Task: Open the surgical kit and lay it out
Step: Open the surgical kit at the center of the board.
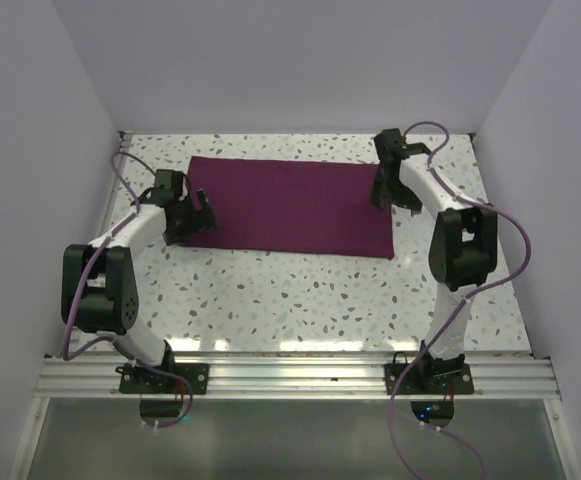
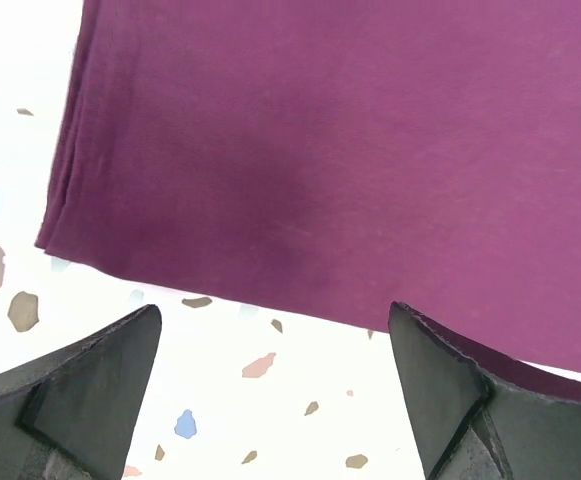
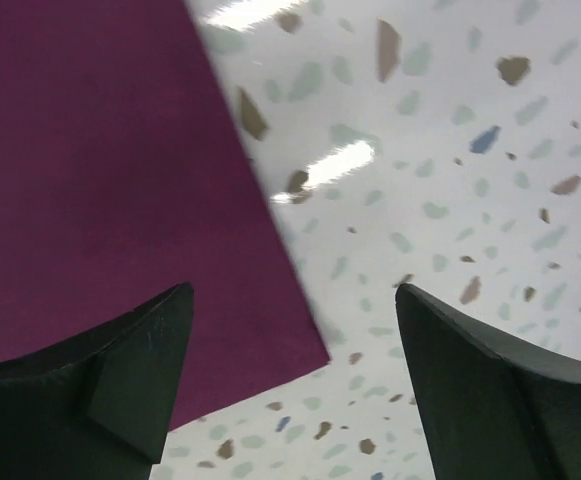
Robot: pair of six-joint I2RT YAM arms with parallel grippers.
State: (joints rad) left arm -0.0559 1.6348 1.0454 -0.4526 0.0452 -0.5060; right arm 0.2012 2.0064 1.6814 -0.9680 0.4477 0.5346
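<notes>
The surgical kit shows only as a dark maroon cloth wrap point(image 1: 290, 207), lying flat and folded shut in the middle of the speckled table. No steel tray or instruments show. My left gripper point(image 1: 192, 212) is open and empty at the cloth's near left corner. In the left wrist view the cloth point(image 2: 350, 150) fills the top, its folded left edge visible, with the jaws wide apart over bare table. My right gripper point(image 1: 394, 190) is open and empty at the cloth's right edge. In the right wrist view the cloth corner point(image 3: 100, 180) lies between the spread jaws.
White walls close in the table point(image 1: 300, 300) on the left, back and right. An aluminium rail point(image 1: 290, 378) with both arm bases runs along the near edge. Cables loop from each arm.
</notes>
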